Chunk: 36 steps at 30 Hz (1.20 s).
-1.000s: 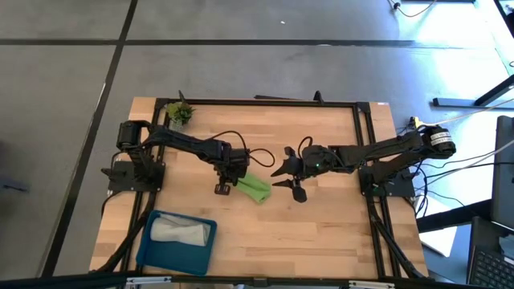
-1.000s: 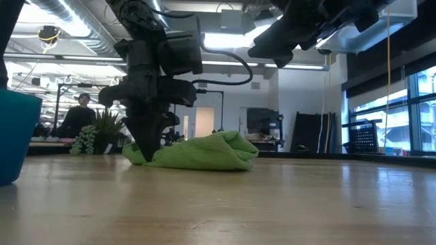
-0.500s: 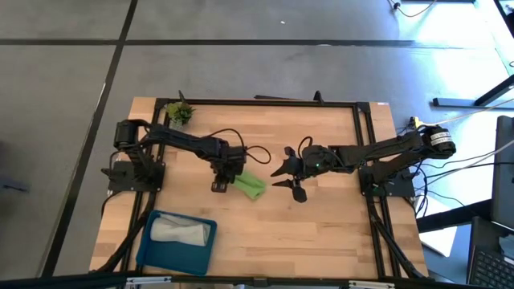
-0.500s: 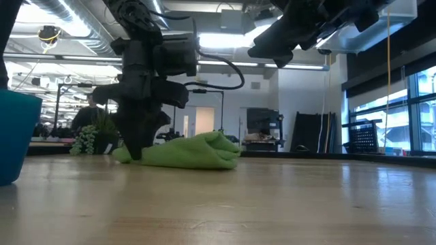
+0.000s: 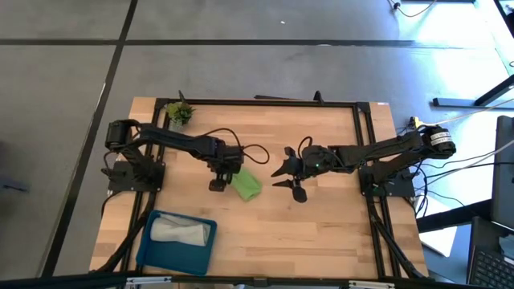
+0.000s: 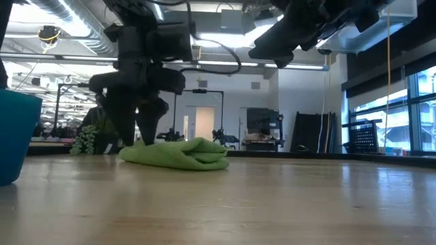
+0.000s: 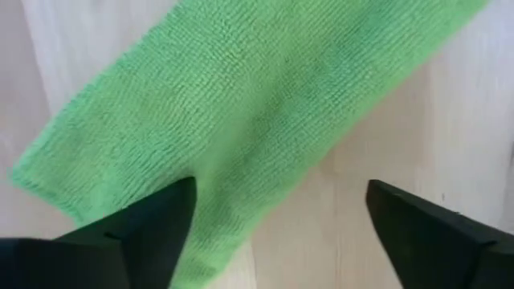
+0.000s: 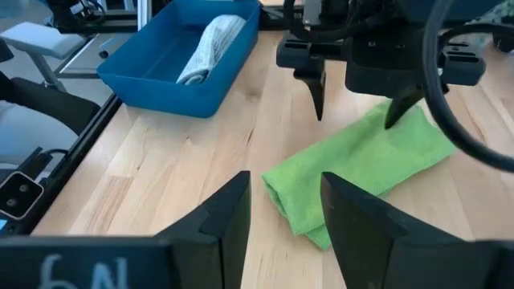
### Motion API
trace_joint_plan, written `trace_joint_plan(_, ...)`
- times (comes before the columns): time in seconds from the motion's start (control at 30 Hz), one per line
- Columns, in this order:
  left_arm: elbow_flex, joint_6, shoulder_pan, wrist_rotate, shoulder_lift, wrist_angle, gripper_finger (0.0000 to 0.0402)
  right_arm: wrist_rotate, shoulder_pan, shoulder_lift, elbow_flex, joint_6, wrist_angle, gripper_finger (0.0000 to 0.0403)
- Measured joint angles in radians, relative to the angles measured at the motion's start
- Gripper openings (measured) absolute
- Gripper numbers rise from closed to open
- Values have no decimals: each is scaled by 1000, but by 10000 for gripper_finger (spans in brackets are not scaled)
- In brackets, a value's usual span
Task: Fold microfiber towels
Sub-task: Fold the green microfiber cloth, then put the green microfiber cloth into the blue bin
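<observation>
The lime green microfiber towel (image 5: pixel 247 185) lies folded in a long strip flat on the wooden table (image 5: pixel 321 233), near its middle. My left gripper (image 5: pixel 226 180) points down over the strip's left end (image 7: pixel 120 160). It is open, with its two fingers (image 8: pixel 317 96) a little above the cloth and clear of it. My right gripper (image 5: pixel 287 186) hangs open in the air to the right of the towel (image 8: pixel 353 172), touching nothing. The light grey microfiber towel (image 5: pixel 181 232) lies bunched inside the blue tray (image 5: pixel 148 249) at the near left.
A small green plant sprig (image 5: pixel 180 113) stands at the table's far left corner. The blue tray (image 8: pixel 144 76) takes up the near left. Bare wood lies along the near edge and the far right. Black rails frame the table.
My left gripper was shut on the green towel's left end at the table. It drew the cloth a little toward the table's left edge, then opened, let go and rose. The towel now lies lower and flatter than before.
</observation>
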Motion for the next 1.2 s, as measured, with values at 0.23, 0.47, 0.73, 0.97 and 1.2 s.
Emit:
trace_joint_plan(0.23, 3, 78, -29, -40, -65, 6, 394, 0, 0, 0, 0, 0, 2, 152)
trace_joint_plan(0.47, 3, 294, -29, -40, -66, 104, 399, 0, 0, 0, 0, 1, 5, 152)
trace_joint_plan(0.73, 4, 362, -22, 10, -24, 187, 400, 0, 0, 0, 0, 0, 1, 152)
trace_joint_plan(0.97, 4, 403, -18, 13, 18, 207, 400, 0, 0, 0, 0, 1, 4, 152)
trace_joint_plan(1.2, 3, 410, -10, 12, 20, 208, 400, 0, 0, 0, 0, 0, -1, 152)
